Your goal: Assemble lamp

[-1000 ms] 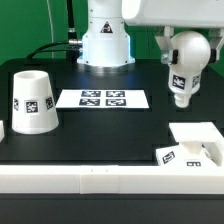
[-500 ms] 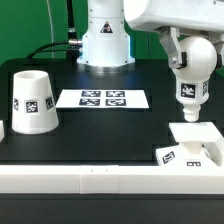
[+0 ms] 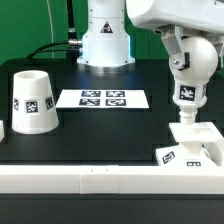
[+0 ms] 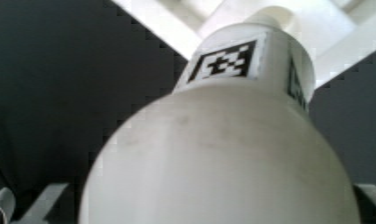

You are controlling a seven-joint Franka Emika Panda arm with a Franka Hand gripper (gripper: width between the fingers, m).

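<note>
My gripper is shut on the rounded white bulb and holds it upright, narrow tagged end down. The tip sits just over, or touching, the flat square base at the exterior view's right front. In the wrist view the bulb fills the picture, the base shows beyond its tip, and the gripper shows only as pale grey finger edges at either side. The tapered shade stands mouth down at the exterior view's left, apart from the arm.
The marker board lies flat in the middle of the black table. The white robot pedestal stands behind it. A raised white ledge runs along the table's front edge, and the base rests against it.
The gripper has carried the bulb slightly towards the exterior view's front right, at about the same height.
</note>
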